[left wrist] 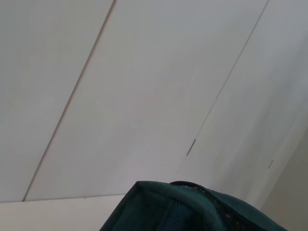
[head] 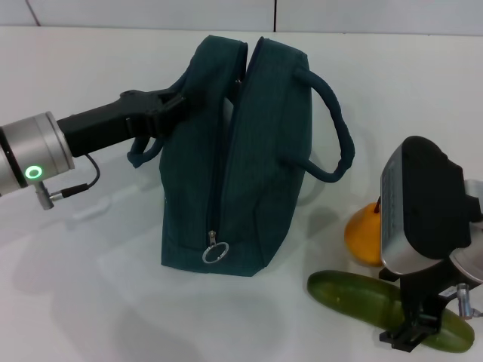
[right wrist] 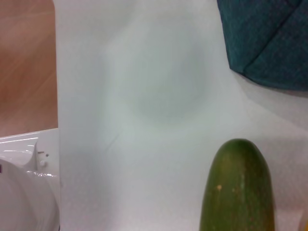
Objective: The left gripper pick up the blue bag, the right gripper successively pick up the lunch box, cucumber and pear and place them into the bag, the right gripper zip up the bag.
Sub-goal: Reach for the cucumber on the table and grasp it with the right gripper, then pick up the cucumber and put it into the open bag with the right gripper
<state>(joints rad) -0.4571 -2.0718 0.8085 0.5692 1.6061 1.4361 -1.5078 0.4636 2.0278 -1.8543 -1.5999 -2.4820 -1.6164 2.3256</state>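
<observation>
Near the tabletop's front right corner, I hold my right pincer directly over the cucumber, its long axis along the front edge; the pincer is open.

A dark teal fabric bag stands upright on the white table, its zipper open. The left gripper meets its side. The right gripper touches a green cucumber beside an orange-yellow pear.

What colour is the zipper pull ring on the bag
Silver metal zipper pull ring, clearest in the head view, against the dark teal bag.
</observation>
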